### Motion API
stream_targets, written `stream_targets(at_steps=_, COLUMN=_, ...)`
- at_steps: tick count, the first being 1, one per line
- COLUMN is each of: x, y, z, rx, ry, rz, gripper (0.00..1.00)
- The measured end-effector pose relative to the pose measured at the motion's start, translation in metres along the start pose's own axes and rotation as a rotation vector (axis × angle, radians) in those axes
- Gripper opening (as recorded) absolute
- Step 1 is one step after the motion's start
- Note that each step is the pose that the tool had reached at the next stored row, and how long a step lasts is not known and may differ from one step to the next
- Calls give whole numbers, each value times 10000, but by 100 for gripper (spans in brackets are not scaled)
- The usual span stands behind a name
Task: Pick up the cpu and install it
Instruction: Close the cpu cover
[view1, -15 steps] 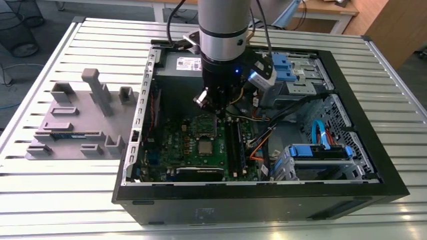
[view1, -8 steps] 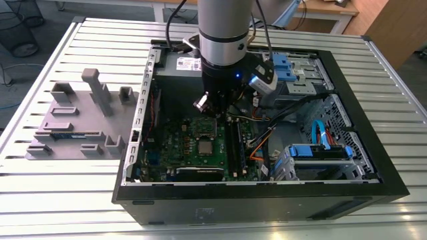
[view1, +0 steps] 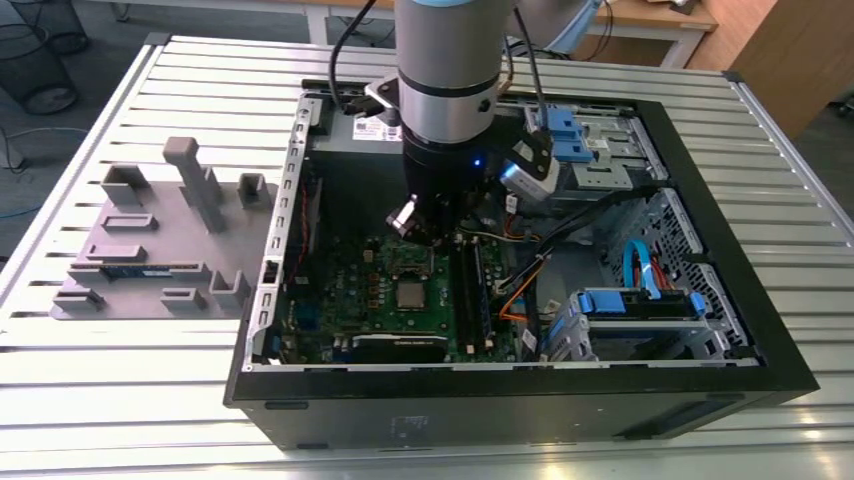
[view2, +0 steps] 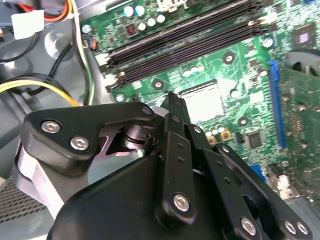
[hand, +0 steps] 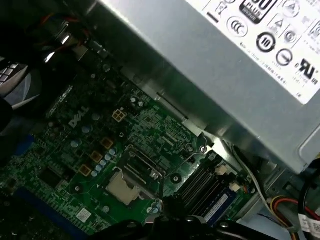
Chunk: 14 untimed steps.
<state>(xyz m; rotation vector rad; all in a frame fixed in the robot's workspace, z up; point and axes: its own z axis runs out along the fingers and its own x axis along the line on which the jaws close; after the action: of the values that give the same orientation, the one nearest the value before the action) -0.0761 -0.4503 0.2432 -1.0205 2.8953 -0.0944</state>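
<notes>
Cpu (view1: 406, 219) showed as a pale silvery piece in the socket below the gripper (view1: 411, 228), inside the open computer case (view1: 534, 400) and on its green motherboard (view1: 360, 300). In the second wrist view the gripper (view2: 173, 102) had its jaws drawn close together over the board.

Nearest in the exterior view, the case's black front wall rested on a table (view1: 120, 400) of pale ribbed metal slats. Inside the case, the square socket (view1: 410, 293) lay just below the gripper with its metal frame (hand: 150, 165) swung up. The silver power supply (hand: 225, 75) stood beyond it.

Beside the case, to the exterior view's left, sat a grey tray (view1: 147, 250) of upright holders. Beyond the case were grey floor (view1: 107, 60), a wire bin (view1: 34, 60) and a wooden desk (view1: 654, 15).
</notes>
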Motion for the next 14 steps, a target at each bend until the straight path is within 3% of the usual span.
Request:
stream_targets(at_steps=4, x=50, y=-61, z=2, rx=1, ry=3, rz=0, gripper=11)
stream_targets(at_steps=14, x=49, y=-60, z=6, rx=2, ry=3, rz=0, gripper=11)
